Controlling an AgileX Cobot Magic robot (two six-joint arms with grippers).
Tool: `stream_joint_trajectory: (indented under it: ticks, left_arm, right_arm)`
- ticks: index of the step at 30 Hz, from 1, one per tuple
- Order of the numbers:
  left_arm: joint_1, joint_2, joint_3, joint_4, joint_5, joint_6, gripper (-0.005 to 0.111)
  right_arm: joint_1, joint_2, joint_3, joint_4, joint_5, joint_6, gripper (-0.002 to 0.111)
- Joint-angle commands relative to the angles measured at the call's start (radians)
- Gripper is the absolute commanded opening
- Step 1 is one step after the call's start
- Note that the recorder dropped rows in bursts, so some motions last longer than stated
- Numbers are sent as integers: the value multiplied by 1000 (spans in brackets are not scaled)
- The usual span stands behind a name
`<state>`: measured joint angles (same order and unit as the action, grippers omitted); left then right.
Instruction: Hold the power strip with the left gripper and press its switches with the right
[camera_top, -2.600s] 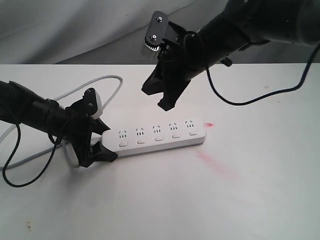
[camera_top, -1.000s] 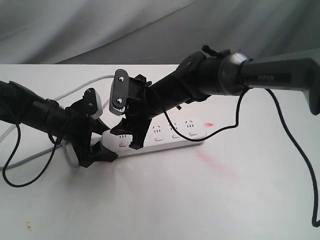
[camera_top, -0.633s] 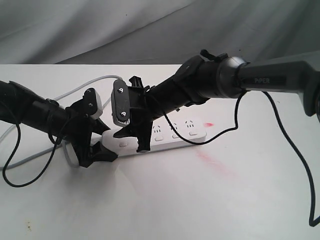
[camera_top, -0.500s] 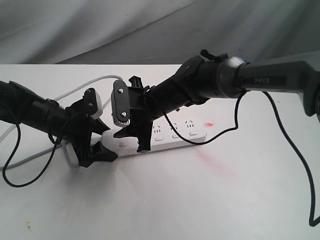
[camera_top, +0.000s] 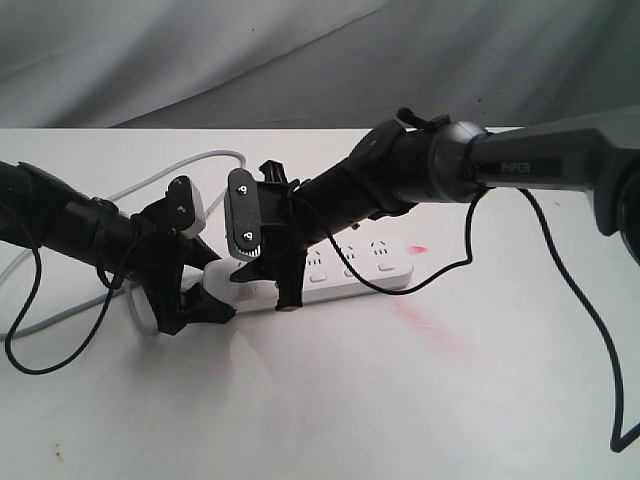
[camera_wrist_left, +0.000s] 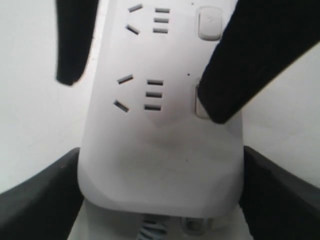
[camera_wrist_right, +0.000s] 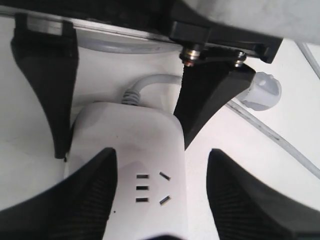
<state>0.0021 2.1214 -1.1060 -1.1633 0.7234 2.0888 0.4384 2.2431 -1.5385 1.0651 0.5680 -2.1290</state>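
Sinking, half-open right gripper (camera_top: 267, 288), fingertip (camera_wrist_left: 225, 95) seemingly on 1 switch (camera_wrist_left: 198, 105); left gripper (camera_top: 207, 283) clamping power strip (camera_top: 345, 286).

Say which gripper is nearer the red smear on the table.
Right. The right gripper straddles the long white plastic power strip near its cord end; the left gripper clamps that end, farther from the red smear.

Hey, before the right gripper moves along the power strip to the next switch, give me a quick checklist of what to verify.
1. Left gripper clamped on power strip at its cord end: ok.
2. Right gripper jaws apart: ok.
3. Right finger tip on the end switch: ok.
4. That switch fully pressed: cannot tell.
5. Next switch uncovered: ok.
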Motion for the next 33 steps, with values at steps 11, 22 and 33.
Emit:
stream_joint_trajectory:
  ticks: [11, 22, 33]
  left_arm:
    - [-7, 1, -5, -1, 8, 4, 52]
    - [-7, 1, -5, -1, 8, 4, 52]
    - [-7, 1, -5, -1, 8, 4, 52]
  right_arm:
    - [3, -3, 4, 7, 19, -9, 51]
    - [3, -1, 5, -10, 10, -9, 51]
    - [3, 30, 5, -12, 10, -9, 51]
